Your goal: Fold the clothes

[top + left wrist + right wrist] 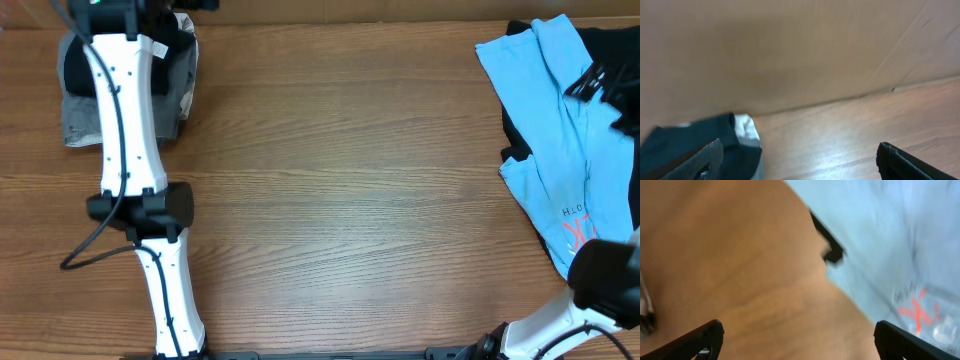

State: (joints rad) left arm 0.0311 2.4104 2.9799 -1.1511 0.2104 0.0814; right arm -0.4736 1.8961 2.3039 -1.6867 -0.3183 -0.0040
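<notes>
Clothes for folding lie in two groups at opposite ends of a brown wood-grain tabletop [340, 180]. Nearest, at the right, the right claw [800, 342] hangs released, its jaws spread wide with nothing between them. It is above bare wood just beside the edge of a light blue cotton T-shirt with red lettering [560, 130], which lies unfolded and ridged with soft creases. Beneath and beyond it a rumpled black garment [612, 45] shows at the margins, the two touching and partly overlapped. The heap runs out of view at the right, so its full extent cannot be told. Farther off, at the far left corner, a folded black garment [72, 62] rests on a folded grey cloth [80, 125], forming a compact, squared stack. The left claw [800, 165] hovers just beside this stack, likewise released, jaws wide and empty, before a plain brown cardboard wall [790, 55]. The step in hand appears to be a reach for the blue shirt. Several hazards follow from the material. Limp cotton layers cling, so a pinch at the overlap may lift the black garment together with the blue one. A shallow bite on a single crease may slip free. Dragging the heap sideways could carry it off the tabletop. At the far end, a low sweep of the left claw could snag the finished stack and undo its folds.
</notes>
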